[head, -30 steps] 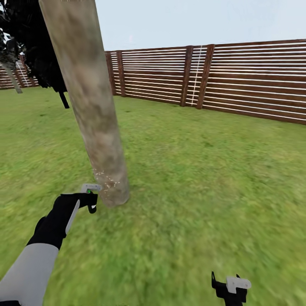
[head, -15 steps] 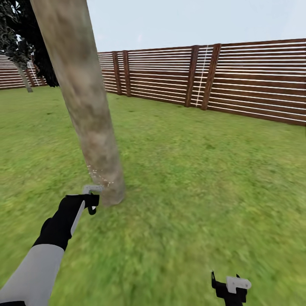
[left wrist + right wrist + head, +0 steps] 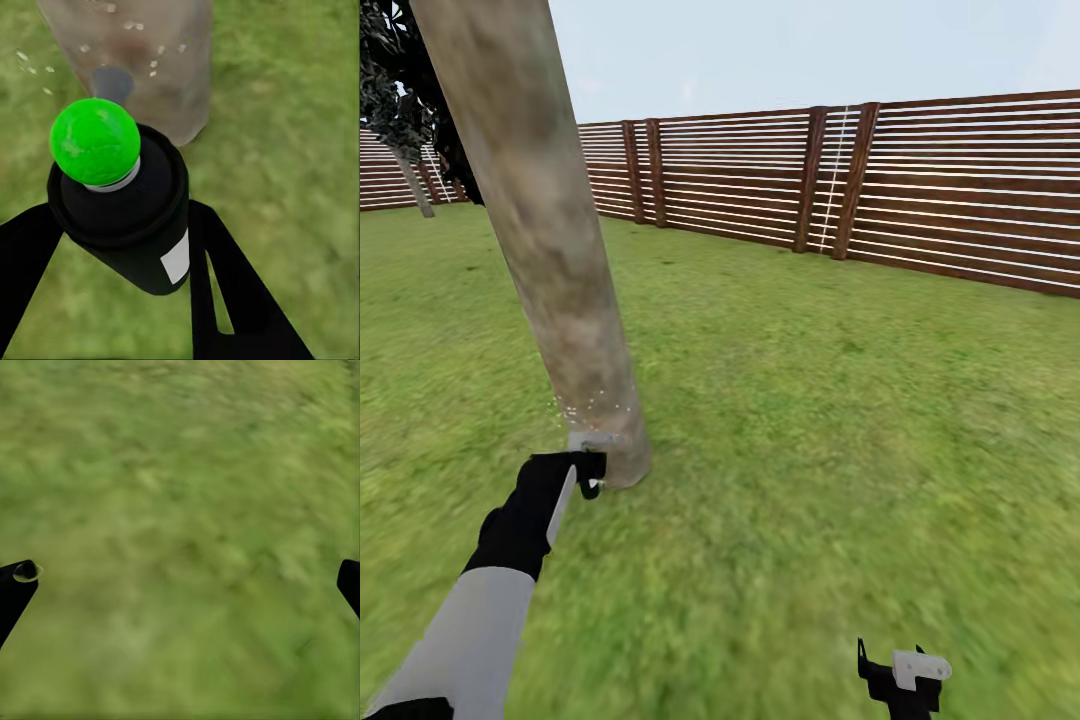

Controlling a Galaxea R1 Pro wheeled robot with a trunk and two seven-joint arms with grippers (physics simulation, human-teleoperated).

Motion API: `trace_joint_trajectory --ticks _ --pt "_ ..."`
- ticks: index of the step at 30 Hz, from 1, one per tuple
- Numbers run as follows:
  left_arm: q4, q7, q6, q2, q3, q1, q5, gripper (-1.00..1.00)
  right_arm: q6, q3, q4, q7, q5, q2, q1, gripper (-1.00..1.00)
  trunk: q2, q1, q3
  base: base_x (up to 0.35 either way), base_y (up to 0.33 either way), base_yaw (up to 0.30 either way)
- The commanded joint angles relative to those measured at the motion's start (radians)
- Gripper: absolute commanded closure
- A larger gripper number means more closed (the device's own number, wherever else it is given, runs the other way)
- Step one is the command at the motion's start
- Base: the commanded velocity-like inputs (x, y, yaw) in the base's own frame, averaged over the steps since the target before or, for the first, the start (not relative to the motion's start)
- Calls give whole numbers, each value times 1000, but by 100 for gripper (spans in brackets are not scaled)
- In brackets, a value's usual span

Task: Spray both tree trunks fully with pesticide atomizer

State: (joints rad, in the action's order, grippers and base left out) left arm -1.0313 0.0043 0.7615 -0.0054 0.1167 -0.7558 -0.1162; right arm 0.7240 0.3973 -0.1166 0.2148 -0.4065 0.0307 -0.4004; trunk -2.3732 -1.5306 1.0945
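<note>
A thick, pale grey-brown mottled tree trunk (image 3: 550, 250) leans up from the lawn at the left. My left gripper (image 3: 588, 465) sits right at its base, shut on the pesticide atomizer (image 3: 124, 217), a black canister with a bright green round tip. The tip points at the tree trunk (image 3: 150, 67) a short way off. Whitish specks of pesticide (image 3: 592, 408) dot the lowest part of the bark and float beside it (image 3: 34, 67). A second tree (image 3: 412, 185) stands far off at the left, by the fence. My right gripper (image 3: 905, 672) hangs open over bare grass (image 3: 180, 577).
A brown slatted wooden fence (image 3: 920, 190) runs along the back and right of the garden. Open lawn (image 3: 840, 420) spreads to the right of the trunk. Dark foliage (image 3: 400, 90) hangs at the upper left.
The view has swung a little, sliding the trunk leftward. My left gripper with the atomizer has drawn closer to the trunk's base. The specks now sit slightly higher on the bark. The right arm is unmoved.
</note>
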Motion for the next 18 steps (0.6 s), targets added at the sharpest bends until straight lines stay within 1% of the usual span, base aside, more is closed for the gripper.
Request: trace_joint_trajectory --ticks 1,3,6,10,14,16,17,18 --pt "-5 3 0 19 25 4 10 100 0 0 0 0 0 0 0 -100 0 0 0 0 0 175" --pt "-10 5 -3 26 29 10 11 100 0 0 0 0 0 0 0 -100 0 0 0 0 0 248" --pt "-24 6 -7 21 28 11 11 100 0 0 0 0 0 0 0 -100 0 0 0 22 -19 218" --pt "-17 10 -5 19 26 10 7 100 0 0 0 0 0 0 0 -100 0 0 0 144 -195 22" --pt "-8 11 -2 39 34 12 6 100 0 0 0 0 0 0 0 -100 0 0 0 155 -235 1" --pt "-7 12 -2 43 36 13 6 100 0 0 0 0 0 0 0 -100 0 0 0 114 -248 0" --pt "-6 20 -2 43 35 15 6 100 0 0 0 0 0 0 0 -100 0 0 0 32 -265 0" --pt "-1 44 -3 44 35 24 7 100 0 0 0 0 0 0 0 -100 0 0 0 13 -269 0"
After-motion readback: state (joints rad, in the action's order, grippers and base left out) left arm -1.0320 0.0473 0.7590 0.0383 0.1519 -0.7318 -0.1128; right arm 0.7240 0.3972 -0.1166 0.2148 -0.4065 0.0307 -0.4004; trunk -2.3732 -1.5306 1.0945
